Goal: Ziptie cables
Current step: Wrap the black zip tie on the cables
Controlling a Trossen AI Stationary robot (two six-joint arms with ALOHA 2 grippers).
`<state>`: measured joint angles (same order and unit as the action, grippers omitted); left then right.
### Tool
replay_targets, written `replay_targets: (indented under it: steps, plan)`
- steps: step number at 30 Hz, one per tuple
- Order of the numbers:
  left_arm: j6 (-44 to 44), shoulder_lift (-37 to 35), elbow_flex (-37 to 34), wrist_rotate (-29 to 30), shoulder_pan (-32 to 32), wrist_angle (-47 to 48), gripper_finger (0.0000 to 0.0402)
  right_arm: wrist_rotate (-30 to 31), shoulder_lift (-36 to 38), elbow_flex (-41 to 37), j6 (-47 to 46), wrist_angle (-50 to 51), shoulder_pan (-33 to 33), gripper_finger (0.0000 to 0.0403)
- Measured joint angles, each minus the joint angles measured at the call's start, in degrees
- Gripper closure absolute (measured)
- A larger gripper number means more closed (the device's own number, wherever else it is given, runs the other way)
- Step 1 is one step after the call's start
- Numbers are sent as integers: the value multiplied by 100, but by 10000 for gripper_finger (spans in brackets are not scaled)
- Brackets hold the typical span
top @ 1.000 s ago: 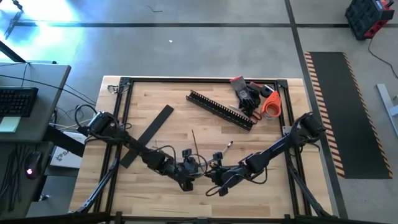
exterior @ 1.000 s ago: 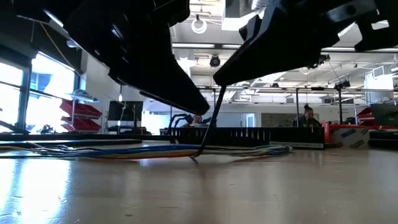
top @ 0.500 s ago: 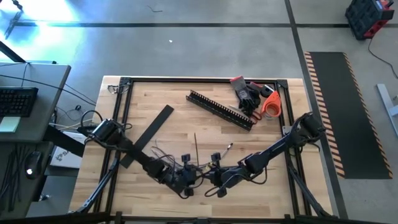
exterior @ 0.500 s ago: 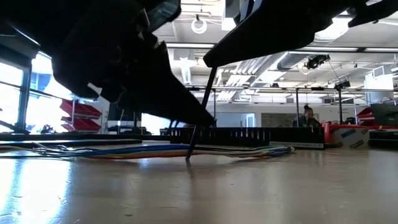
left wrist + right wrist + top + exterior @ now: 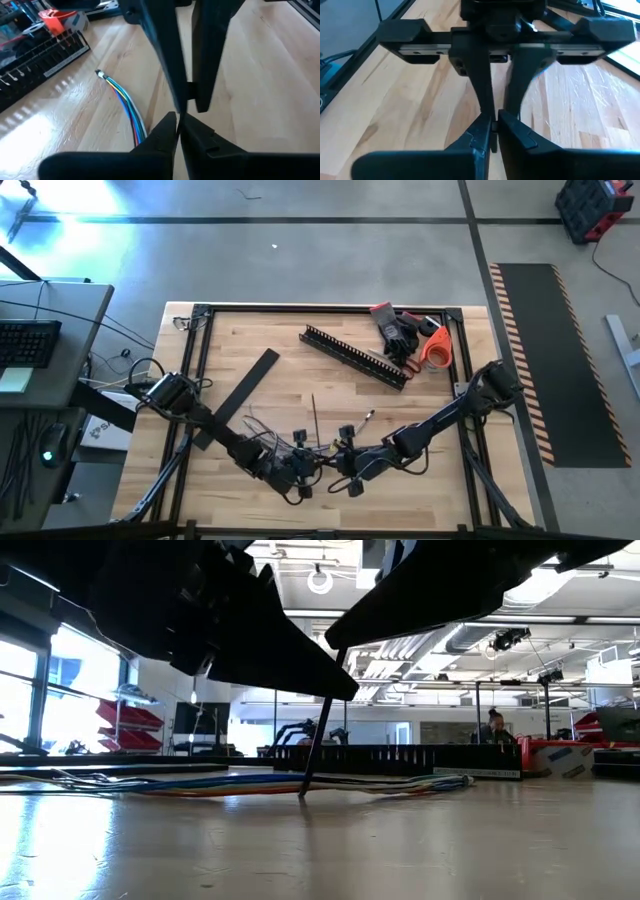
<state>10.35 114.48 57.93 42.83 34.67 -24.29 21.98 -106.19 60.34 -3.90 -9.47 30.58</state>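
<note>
Both grippers meet tip to tip near the table's front edge. The left gripper (image 5: 178, 125) and right gripper (image 5: 492, 125) each have fingers nearly closed, seemingly pinching a thin dark strip (image 5: 315, 750); the contact is hard to make out. The cables (image 5: 127, 105) lie on the wooden table (image 5: 440, 400) beside them, partly hidden by the arms.

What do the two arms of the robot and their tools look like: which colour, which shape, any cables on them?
Both arms are dark, nearly black, slim and jointed. The left tool and the right tool each end in two narrow, tapered black fingers. A flat black crossbar with a pale metal strip carries the facing tool's fingers. Thin black looped cables hang near the left arm's base.
</note>
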Motion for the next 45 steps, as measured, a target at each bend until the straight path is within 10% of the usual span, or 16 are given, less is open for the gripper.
replay_targets:
  steps: [14,24,45]
  plan:
    - [352,234,2,352,255,7,402,-17,501,-4,252,-123,-161,271]
    - [909,602,4,439,394,-5,401,-324,241,-390,-875,-158,-1660,235]
    - [903,656,2,318,451,-19,402,-2880,-1567,-498,-1559,-2506,-3262,235]
